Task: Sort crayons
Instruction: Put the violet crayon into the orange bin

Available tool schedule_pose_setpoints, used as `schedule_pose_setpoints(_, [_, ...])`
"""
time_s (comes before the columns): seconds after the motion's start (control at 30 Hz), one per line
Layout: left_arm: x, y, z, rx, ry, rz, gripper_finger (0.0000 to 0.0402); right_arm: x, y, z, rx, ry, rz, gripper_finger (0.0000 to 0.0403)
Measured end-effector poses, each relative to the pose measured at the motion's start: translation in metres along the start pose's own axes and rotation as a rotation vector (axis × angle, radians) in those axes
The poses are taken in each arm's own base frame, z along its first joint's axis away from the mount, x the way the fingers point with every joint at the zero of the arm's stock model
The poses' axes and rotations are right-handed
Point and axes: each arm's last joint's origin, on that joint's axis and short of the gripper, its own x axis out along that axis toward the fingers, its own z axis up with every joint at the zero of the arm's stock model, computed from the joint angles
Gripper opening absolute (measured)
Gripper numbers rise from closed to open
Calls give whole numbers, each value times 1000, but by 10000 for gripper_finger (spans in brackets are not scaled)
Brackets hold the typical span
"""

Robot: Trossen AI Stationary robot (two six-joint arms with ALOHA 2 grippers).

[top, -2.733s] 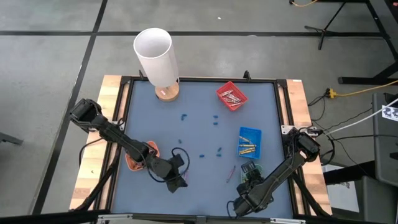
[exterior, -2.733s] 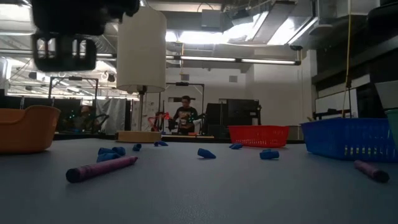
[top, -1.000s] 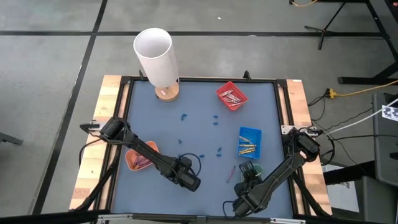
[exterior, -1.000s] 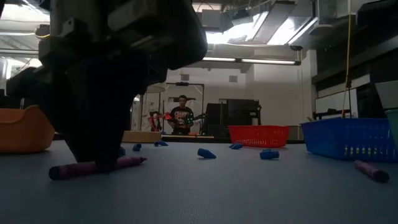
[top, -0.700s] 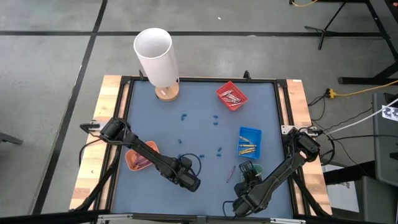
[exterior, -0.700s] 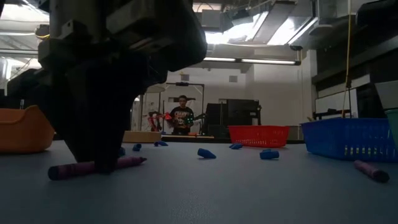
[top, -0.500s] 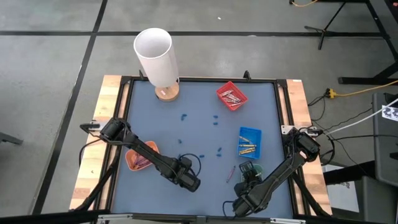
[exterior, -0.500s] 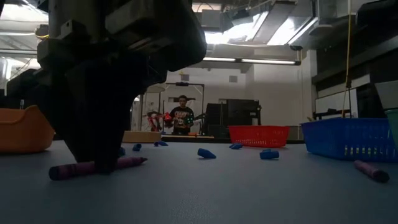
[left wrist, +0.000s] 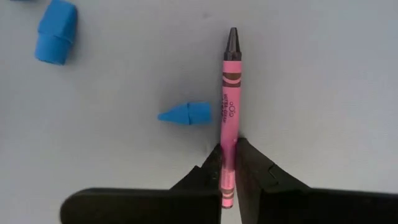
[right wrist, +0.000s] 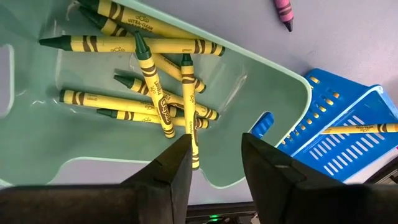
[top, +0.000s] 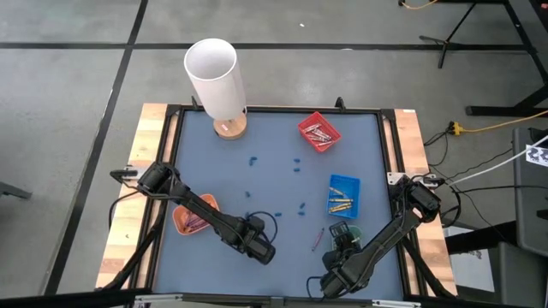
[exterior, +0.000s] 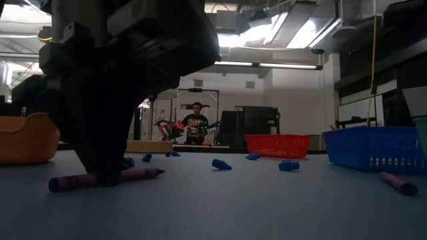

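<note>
down low, left gripper (left wrist: 228, 163) jaws pinch pink crayon (left wrist: 229, 93); blue bit (left wrist: 186, 114) just beside; right gripper (right wrist: 216, 158) jaws apart.

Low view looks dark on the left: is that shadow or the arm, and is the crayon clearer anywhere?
Low view: the left gripper is a backlit silhouette against bright ceiling lights, masking part of the pink crayon. Left wrist view: evenly lit, crayon sharp between the fingers.

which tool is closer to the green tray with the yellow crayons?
Right. The right tool hangs open directly over the green tray. The left tool is off to that tray's left, shut on a pink crayon on the table.
</note>
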Motion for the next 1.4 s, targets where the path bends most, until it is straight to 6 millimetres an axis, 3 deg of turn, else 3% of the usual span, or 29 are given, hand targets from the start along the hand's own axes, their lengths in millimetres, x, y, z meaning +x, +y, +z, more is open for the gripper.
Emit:
schedule_pose_setpoints(0.27, [-10, 1, 0, 80, 6, -22, 3, 0, 0, 0, 0, 0, 0, 138])
schedule_pose_setpoints(0.67, [-74, 11, 3, 203, -3, -107, 3, 0, 0, 0, 0, -1, -3, 138])
schedule_pose_setpoints(0.83, [-105, 32, 4, 276, 2, -40, 3, 0, -2, 1, -7, -20, -50, 138])
schedule_pose_setpoints(1.07, [-140, 77, 2, 282, 39, 230, 3, 0, -3, 1, -34, -42, -107, 138])
schedule_pose_setpoints(1.2, [-145, 90, -4, 307, 55, 368, 3, 0, -4, 4, -82, -71, -153, 138])
schedule_pose_setpoints(1.4, [-133, 100, -18, 376, 18, 448, 9, 0, -11, 12, -126, -118, -155, 138])
